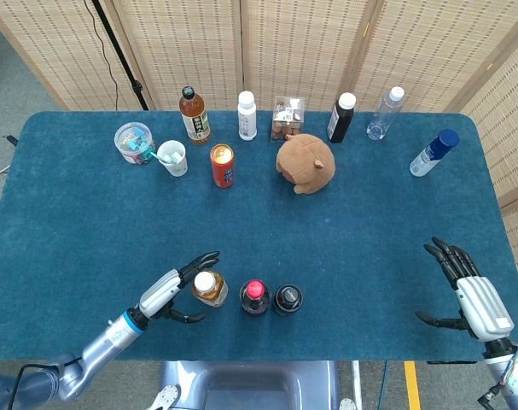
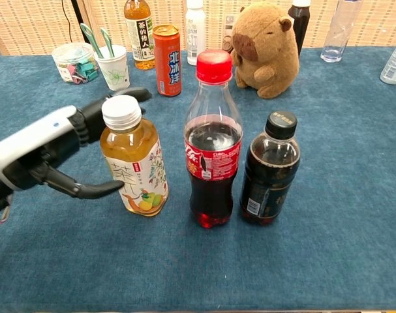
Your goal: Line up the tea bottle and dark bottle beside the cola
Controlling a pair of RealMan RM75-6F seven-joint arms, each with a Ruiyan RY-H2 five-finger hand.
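The left hand (image 2: 44, 153) is open beside the tea bottle (image 2: 134, 160), thumb low and clear of its label and fingers behind its shoulder, not holding it. The bottle looks full, so fairly heavy, with a slick plastic wall; mid-body, on the label, seems the safest hold. It stands upright, white cap up, near the counter's (image 2: 328, 248) front edge, just left of the cola (image 2: 213, 140). The dark bottle (image 2: 271, 171) stands upright, nearly touching the cola's right side. The right hand (image 1: 468, 290) rests well apart, fingers spread, empty.
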